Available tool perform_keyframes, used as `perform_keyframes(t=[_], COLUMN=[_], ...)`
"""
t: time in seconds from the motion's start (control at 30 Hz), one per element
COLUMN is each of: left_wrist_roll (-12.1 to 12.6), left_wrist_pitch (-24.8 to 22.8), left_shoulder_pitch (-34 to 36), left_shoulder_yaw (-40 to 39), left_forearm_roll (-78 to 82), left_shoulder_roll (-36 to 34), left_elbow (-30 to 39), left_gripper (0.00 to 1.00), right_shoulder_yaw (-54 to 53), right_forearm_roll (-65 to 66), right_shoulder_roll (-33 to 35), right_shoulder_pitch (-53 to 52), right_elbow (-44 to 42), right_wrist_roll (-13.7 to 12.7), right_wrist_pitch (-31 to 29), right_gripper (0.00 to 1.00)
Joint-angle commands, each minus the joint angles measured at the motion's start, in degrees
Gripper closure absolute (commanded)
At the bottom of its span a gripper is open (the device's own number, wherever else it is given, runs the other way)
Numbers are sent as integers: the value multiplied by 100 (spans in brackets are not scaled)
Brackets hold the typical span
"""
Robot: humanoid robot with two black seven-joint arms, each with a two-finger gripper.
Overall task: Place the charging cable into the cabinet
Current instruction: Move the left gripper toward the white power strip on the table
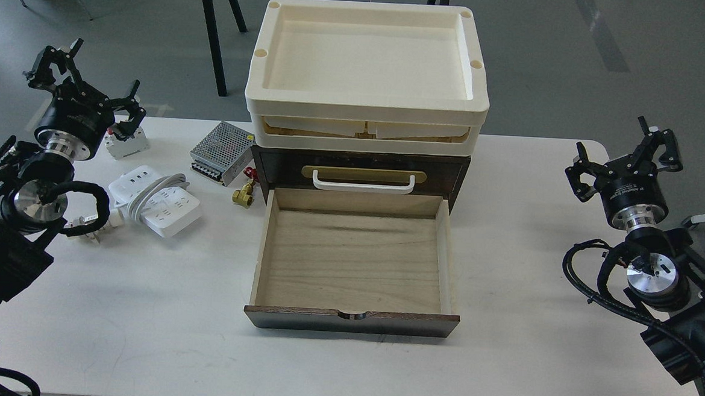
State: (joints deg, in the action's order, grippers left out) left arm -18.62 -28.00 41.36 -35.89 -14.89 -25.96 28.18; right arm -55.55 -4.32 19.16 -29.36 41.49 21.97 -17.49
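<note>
Your worktop (140, 332) carries the cabinet (360, 168) at its middle. Nearest you, the drawer (352, 264) stands pulled fully out toward the near edge, its light wood floor bare. Behind it the white handle (363, 183) sits on a brass plate, and the cream tray (369, 60) tops the unit.

The cable (154, 198) lies on the worktop left of the drawer, well apart from it, cord wrapped round its middle. Farther back, toward the far edge, you have a metal box (221, 152), a brass fitting (244, 193) just beside the cabinet, and a breaker (127, 142).

Left gripper (84, 87) hangs over the far left corner, fingers spread, holding nothing. Right gripper (626, 157) hangs by the right edge, fingers likewise spread and holding nothing.
</note>
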Motion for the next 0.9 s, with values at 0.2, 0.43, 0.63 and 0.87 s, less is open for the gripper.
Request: perform_keyframes(t=[0.2, 0.43, 0.63, 0.87], left_wrist_roll=[-203, -194, -185, -194], left_wrist_pitch=[0, 0, 0, 0], left_shoulder_pitch=[21, 109, 338, 338], left_shoulder_yaw=[-50, -147, -155, -191], left_forearm_roll=[-14, 143, 1766, 4060], left_shoulder_roll=[-94, -813, -1815, -2677], left_elbow=[-14, 284, 1223, 3007], left_gripper=[0, 0, 0, 1], right_shoulder_yaw=[9, 26, 35, 35], right_forearm_roll=[1, 10, 10, 10], right_shoulder_roll=[0, 0, 0, 0], right_shoulder_pitch=[0, 0, 0, 0], right_elbow=[-1, -9, -18, -18], right_wrist_roll=[0, 0, 0, 0], right_wrist_pitch=[0, 0, -9, -9], right_gripper=[0, 0, 0, 0])
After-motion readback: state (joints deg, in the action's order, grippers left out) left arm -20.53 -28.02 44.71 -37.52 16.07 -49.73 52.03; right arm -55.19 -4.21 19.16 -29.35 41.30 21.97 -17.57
